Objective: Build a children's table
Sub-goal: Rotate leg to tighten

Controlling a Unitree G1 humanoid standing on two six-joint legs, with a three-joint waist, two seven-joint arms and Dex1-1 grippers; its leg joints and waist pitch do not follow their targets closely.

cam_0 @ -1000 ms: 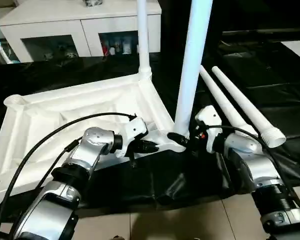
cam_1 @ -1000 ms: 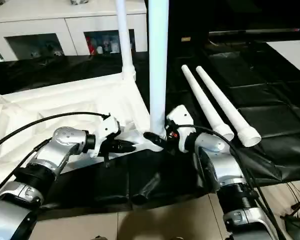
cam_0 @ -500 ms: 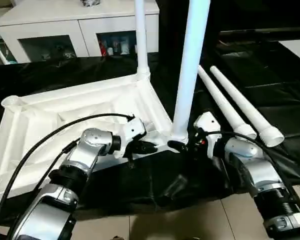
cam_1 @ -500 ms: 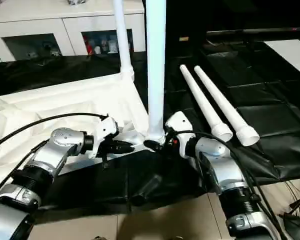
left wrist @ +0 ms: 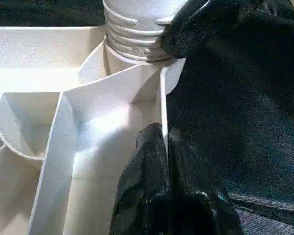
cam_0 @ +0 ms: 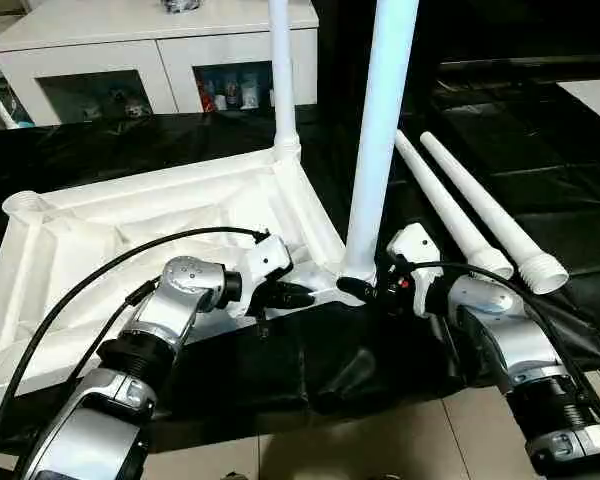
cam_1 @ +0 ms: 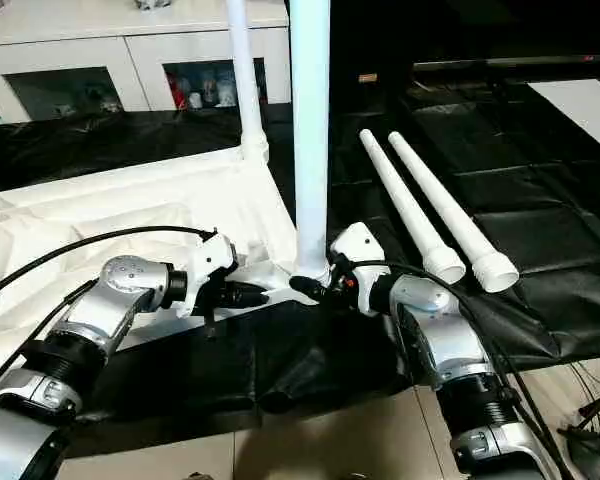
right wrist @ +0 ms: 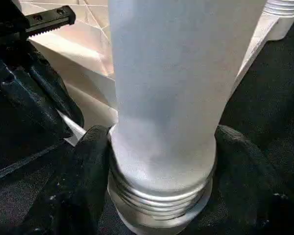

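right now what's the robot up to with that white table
It's fitting legs to the upside-down table top. The left gripper pinches the top's rim by the near corner, while the right gripper has its fingers around the threaded base of an upright leg in that corner socket. Another leg already stands at the far corner; two spare legs lie on the black cover.

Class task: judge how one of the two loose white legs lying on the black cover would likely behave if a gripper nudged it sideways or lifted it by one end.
The loose leg is a round tube, so a sideways nudge would probably roll it. Being tapered, it would likely curve round rather than roll straight. It looks like a stiff, hollow plastic tube with an open end, so it is probably light and should not sag when lifted by one end. The black cover is wrinkled, which may check the roll.
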